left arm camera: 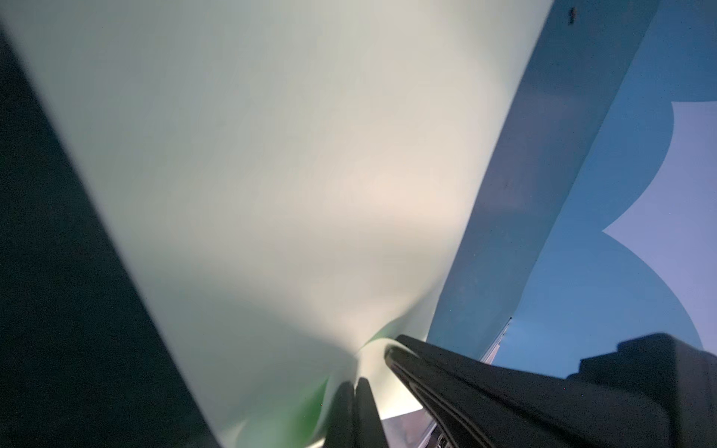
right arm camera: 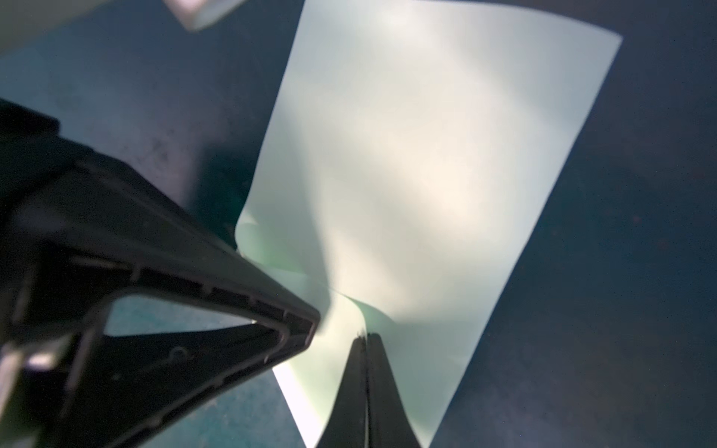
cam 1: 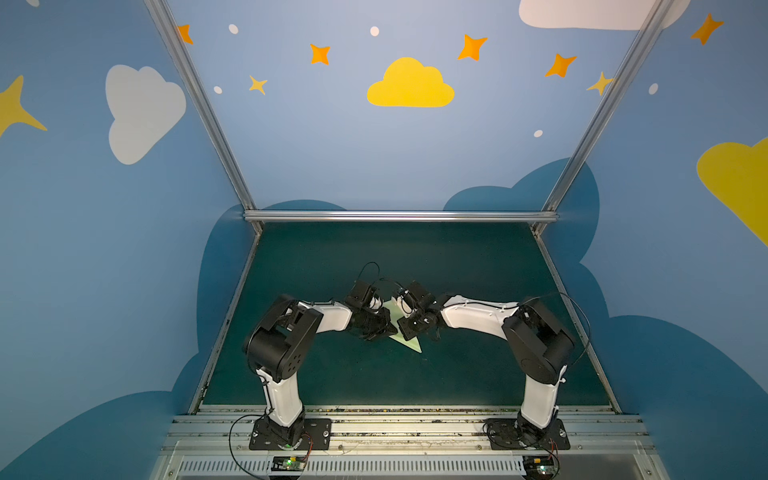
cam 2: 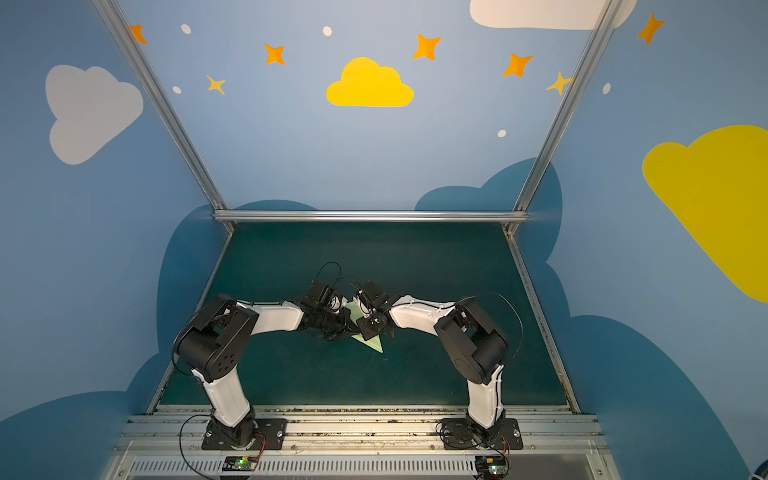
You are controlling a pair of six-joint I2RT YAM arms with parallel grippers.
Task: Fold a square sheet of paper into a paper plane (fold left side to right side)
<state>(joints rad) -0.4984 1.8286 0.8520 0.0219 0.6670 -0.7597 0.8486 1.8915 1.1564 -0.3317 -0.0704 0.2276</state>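
Pinches thin pale-green paper sheet with left fingers and right fingers, both clamped shut, over dark-green bench.

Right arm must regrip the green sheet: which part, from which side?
Probably the lifted edge of the square sheet of paper beside the right gripper, entering edge-on from the right; there it bows off the mat, while its near corner looks flat.
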